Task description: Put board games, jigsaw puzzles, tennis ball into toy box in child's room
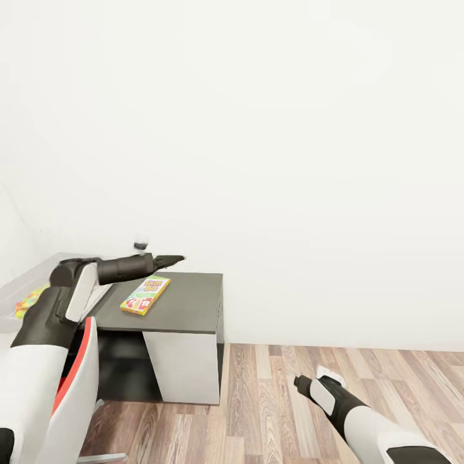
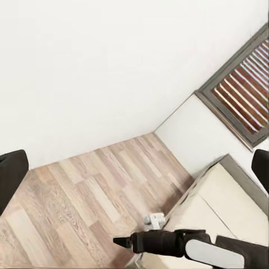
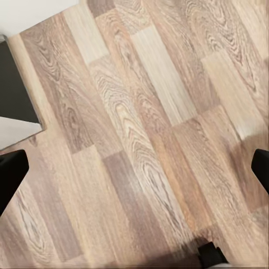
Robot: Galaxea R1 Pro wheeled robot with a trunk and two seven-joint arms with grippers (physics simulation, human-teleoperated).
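A yellow-green and red board game [image 1: 145,294] lies flat on the dark grey side unit of the table [image 1: 193,309]. My left gripper [image 1: 169,260] hovers just above and behind it, its fingers [image 2: 11,176] spread wide, open and empty. At the far left a jigsaw puzzle [image 1: 29,301] shows partly on the pale desk top, behind my left arm. My right gripper [image 1: 303,381] hangs low over the wooden floor to the right of the table, its fingers [image 3: 11,174] apart, open and empty. The bed [image 2: 224,196] appears in the left wrist view. The toy box and tennis ball are out of view.
A red and white chair [image 1: 74,393] stands at the table's front, under my left arm. A white wall [image 1: 290,161] runs behind the table. Wooden floor [image 1: 361,386] stretches to the right. A slatted window blind [image 2: 246,84] sits above the bed.
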